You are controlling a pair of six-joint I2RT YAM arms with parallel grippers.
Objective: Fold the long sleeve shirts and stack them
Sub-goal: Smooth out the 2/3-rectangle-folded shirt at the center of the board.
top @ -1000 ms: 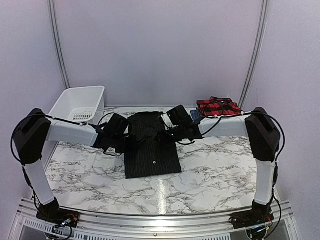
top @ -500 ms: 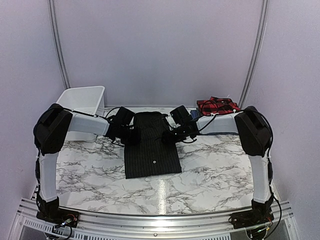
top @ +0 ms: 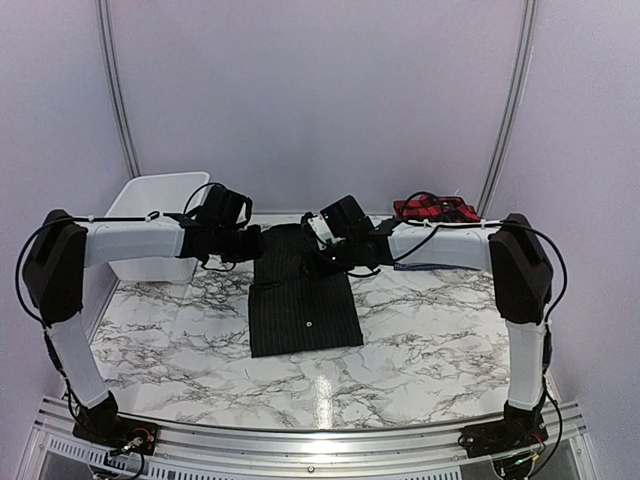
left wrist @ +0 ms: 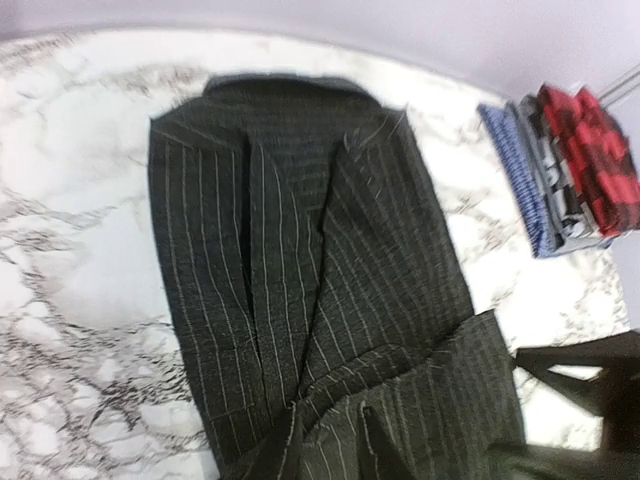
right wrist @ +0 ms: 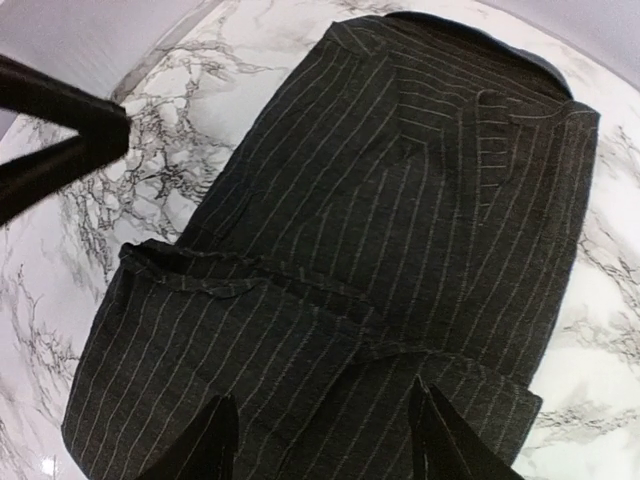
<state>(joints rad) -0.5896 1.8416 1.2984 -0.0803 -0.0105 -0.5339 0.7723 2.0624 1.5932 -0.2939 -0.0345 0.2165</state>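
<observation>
- Black pinstriped shirt (top: 303,300) lies partly folded in the middle of the marble table (top: 440,350). Its long axis runs from the arm bases toward the far wall.
- Right gripper (right wrist: 322,405) hovers over the shirt's far end, fingers spread, pinching nothing.
- Left gripper (top: 248,243) sits just beside the shirt's far left edge. Its fingers are only slightly apart.
- Folded stack (top: 434,210), red plaid on top, sits at the far right corner, nearer the right arm.
- Next fold probably needs the near hem, which lies well away from both grippers.
</observation>
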